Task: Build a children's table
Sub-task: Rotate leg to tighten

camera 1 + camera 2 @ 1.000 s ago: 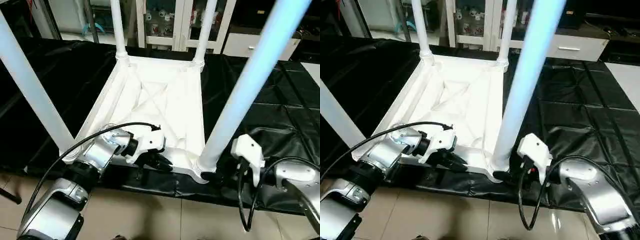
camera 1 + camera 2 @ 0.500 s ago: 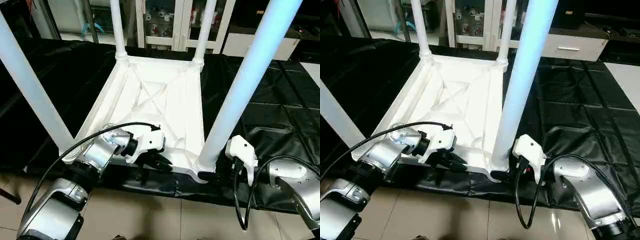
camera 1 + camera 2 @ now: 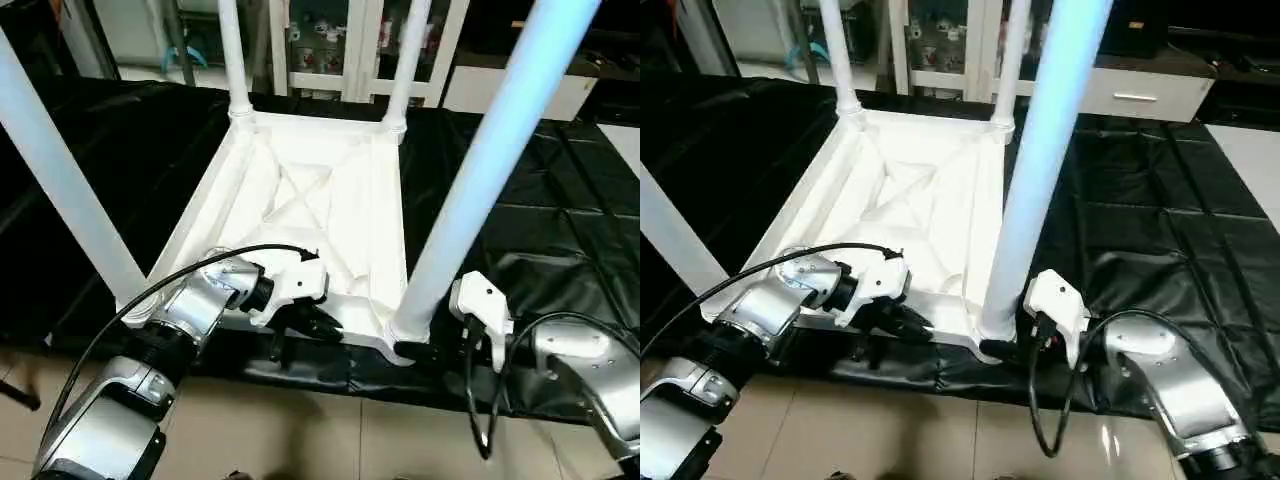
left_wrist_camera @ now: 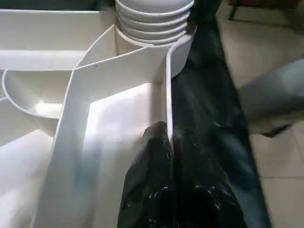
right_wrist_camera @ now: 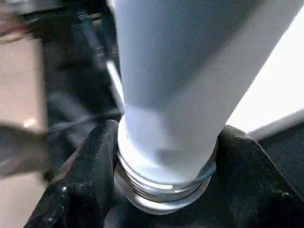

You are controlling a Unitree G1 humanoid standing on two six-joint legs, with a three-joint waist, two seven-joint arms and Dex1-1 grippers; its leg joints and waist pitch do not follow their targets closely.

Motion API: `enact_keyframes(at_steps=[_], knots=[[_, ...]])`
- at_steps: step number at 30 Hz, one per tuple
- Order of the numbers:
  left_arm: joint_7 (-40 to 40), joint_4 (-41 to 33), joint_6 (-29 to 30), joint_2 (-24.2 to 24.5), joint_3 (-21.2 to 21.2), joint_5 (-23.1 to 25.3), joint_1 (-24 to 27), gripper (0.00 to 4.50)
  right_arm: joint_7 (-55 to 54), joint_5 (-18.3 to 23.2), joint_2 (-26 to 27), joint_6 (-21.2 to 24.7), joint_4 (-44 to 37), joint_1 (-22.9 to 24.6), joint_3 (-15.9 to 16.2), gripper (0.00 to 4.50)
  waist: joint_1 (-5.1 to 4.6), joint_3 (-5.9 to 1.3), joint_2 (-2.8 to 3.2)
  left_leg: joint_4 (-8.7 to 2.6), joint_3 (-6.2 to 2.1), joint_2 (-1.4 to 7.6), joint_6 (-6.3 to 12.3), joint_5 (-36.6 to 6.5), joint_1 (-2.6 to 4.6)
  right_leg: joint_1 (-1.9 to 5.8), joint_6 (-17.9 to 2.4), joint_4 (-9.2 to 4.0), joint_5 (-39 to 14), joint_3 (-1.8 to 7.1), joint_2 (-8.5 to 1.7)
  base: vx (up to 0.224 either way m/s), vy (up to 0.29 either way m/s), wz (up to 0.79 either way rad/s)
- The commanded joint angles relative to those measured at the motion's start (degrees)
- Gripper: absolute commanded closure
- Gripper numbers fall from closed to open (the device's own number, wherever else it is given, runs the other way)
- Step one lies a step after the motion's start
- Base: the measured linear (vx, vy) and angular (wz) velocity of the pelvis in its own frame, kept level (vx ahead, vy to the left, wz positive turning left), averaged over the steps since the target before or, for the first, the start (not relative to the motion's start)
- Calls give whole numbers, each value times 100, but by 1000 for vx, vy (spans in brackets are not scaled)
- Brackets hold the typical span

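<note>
White plastic children's table top (image 3: 320, 215), lying upside down on a black sheet (image 3: 520, 210) spread over a table, X-ribbed underside facing up, with four white tapered legs (image 3: 500, 160) standing up out of the round corner sockets. Near-right leg (image 3: 1040, 170) is sitting in its socket (image 3: 405, 330) at the corner closest to the robot, and this is judged the step in hand: seating or tightening that last leg. Right gripper (image 5: 161, 190) is reaching in low from the right, its two black fingers (image 5: 90, 161) spread on either side of the leg's ribbed base collar; whether the pads are already bearing on the collar cannot be told. Left gripper (image 4: 171, 156) is pressed together, pinching the thin raised rim (image 4: 168, 90) of the top along the near edge, just beside the same corner socket, and is apparently bracing the top against movement. To do the step well, the right fingers should be closing squarely on the collar rather than higher on the smooth taper, where they would likely be slipping. Any push or twist should be running along the leg's own axis, since this leg appears to be leaning a little. Left pinch should be holding firm throughout, because the light top is likely to be sliding or turning on the slick sheet.
</note>
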Motion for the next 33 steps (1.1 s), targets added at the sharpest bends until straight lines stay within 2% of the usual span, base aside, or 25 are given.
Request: enact_keyframes(at_steps=[1, 2, 3, 4, 5, 6, 7, 9, 10, 13, 14, 15, 17, 19, 21, 22, 24, 25, 26, 27, 29, 31, 33], knots=[[571, 331, 132, -293, 155, 0, -166, 450, -1162, -371, 376, 66, 604, -339, -331, 180, -45, -311, -119, -471, -25, 58, 223, -1493, 35, 218, -1276, -409, -1685, 47, -64, 0, 0, 0], [738, 412, 168, -346, 212, 1, -211, 450, -1381, -382, 495, 108, 706, -404, -400, 180, -78, -309, -122, -473, -24, 43, 176, -1562, 36, 200, -1234, -426, -1845, 43, -61, 0, 0, 0], [888, 498, 159, -415, 286, -30, -257, 450, -1673, -435, 645, 126, 810, -487, -455, 181, -124, -331, -135, -477, -55, 28, 68, -1578, -1, 239, -1112, -428, -2077, 27, -72, 0, 0, 0], [1128, 628, 157, -517, 392, -73, -329, 450, -2050, -472, 864, 193, 921, -589, -536, 181, -148, -340, -148, -488, -73, 20, 41, -1458, -33, 261, -1015, -430, -2043, 20, -71, 0, 0, 0], [1128, 628, 157, -517, 392, -73, -329, 450, -2050, -472, 864, 193, 921, -589, -536, 182, -155, -330, -143, -490, -67, 24, 52, -1464, -24, 237, -1002, -439, -2020, 24, -63, 0, 0, 0], [1230, 705, 188, -566, 433, -84, -375, 450, -2241, -485, 1002, 237, 971, -644, -574, 182, -168, -328, -145, -472, -51, 25, 94, -1510, 12, 207, -1027, -456, -1956, 33, -54, 0, 0, 0], [1561, 872, 182, -653, 489, -32, -472, 450, -2605, -500, 1283, 315, 1031, -733, -629, 182, -187, -333, -142, -459, -39, 16, 146, -1460, 7, 198, -1090, -446, -1813, 43, -47, 0, 0, 0], [1864, 1021, 273, -752, 577, -35, -564, 450, -2926, -578, 1483, 339, 1142, -818, -638, 182, -213, -349, -153, -469, -54, 10, 141, -1351, -31, 230, -1090, -427, -1777, 25, -46, 0, 0, 0], [2281, 1162, 328, -854, 674, -20, -660, 450, -3253, -608, 1712, 352, 1300, -913, -672, 182, -210, -369, -137, -436, -31, 13, 163, -1243, 11, 208, -1166, -410, -1521, 39, -39, 0, 0, 0], [3209, 1436, 494, -1153, 942, -37, -884, 450, -4117, -691, 2312, 287, 1788, -1182, -767, 182, -232, -385, -133, -429, -33, -4, 169, -1040, -18, 231, -1270, -376, -1228, 31, -37, 0, 0, 0], [3423, 1495, 510, -1237, 1022, -43, -936, 450, -4345, -724, 2448, 256, 1909, -1245, -799, 182, -230, -405, -130, -409, -20, -3, 196, -882, -1, 222, -1352, -352, -966, 38, -35, 0, 0, 0], [3552, 1513, 542, -1305, 1056, -36, -966, 450, -4560, -736, 2577, 221, 2018, -1302, -845, 182, -213, -422, -120, -402, -25, -5, 256, -685, -1, 250, -1416, -325, -684, 36, -34, 0, 0, 0], [3881, 1538, 543, -1466, 1125, -19, -998, 450, -4976, -689, 2899, 58, 2300, -1460, -941, 182, -184, -439, -112, -362, -2, -17, 526, -267, 10, 269, -1587, -255, 97, 39, -7, 0, 0, 0], [4068, 1551, 481, -1596, 1159, -41, -1002, 450, -5179, -703, 3136, -122, 2530, -1607, -954, 182, -196, -447, -120, -344, 13, -24, 662, -185, -6, 271, -1701, -238, 287, 39, -28, 0, 0, 0], [4014, 1550, 466, -1657, 1155, -87, -991, 450, -5163, -718, 3235, -222, 2620, -1691, -938, 182, -180, -465, -127, -323, 13, -25, 810, -46, -13, 283, -1732, -214, 477, 36, -22, 0, 0, 0], [3937, 1558, 418, -1654, 1115, -65, -975, 450, -5013, -742, 3254, -289, 2615, -1741, -882, 182, -176, -441, -118, -329, 20, -22, 878, -95, -13, 270, -1728, -230, 402, 29, -19, 0, 0, 0], [3808, 1579, 390, -1641, 1091, -50, -960, 450, -4794, -749, 3260, -437, 2548, -1752, -844, 182, -177, -427, -126, -336, 20, -13, 889, -245, -10, 274, -1691, -249, 176, 29, -28, 0, 0, 0], [3606, 1529, 366, -1574, 1024, -33, -920, 450, -4618, -604, 3226, -494, 2337, -1683, -916, 182, -178, -416, -133, -344, 22, -6, 878, -323, -7, 267, -1666, -265, 41, 31, -30, 0, 0, 0], [3528, 1505, 363, -1547, 1000, -29, -904, 450, -4524, -548, 3197, -496, 2258, -1656, -930, 126, -174, -415, -130, -346, 21, -5, 877, -364, -1, 266, -1653, -269, -20, 31, -31, 0, 0, 0], [3326, 1437, 367, -1483, 945, -18, -858, 450, -4247, -400, 3107, -503, 2071, -1586, -950, 112, -171, -411, -123, -349, 19, 1, 866, -405, 3, 267, -1635, -274, -67, 33, -32, 0, 0, 0], [3156, 1366, 354, -1429, 906, -13, -813, 450, -4174, -377, 2999, -491, 1969, -1544, -980, 112, -169, -402, -131, -353, 12, 10, 890, -385, -11, 276, -1624, -257, 8, 36, -37, 0, 0, 0], [2760, 1218, 353, -1326, 831, -22, -717, 450, -3874, -246, 2783, -388, 1774, -1472, -1017, 91, -172, -396, -140, -349, 17, 13, 904, -418, -10, 276, -1660, -261, -28, 35, -31, 0, 0, 0], [2163, 1026, 335, -1155, 675, -46, -568, 450, -3329, -117, 2415, -108, 1478, -1356, -940, 75, -170, -383, -129, -359, 18, 25, 882, -506, 2, 256, -1648, -277, -173, 34, -30, 0, 0, 0]])
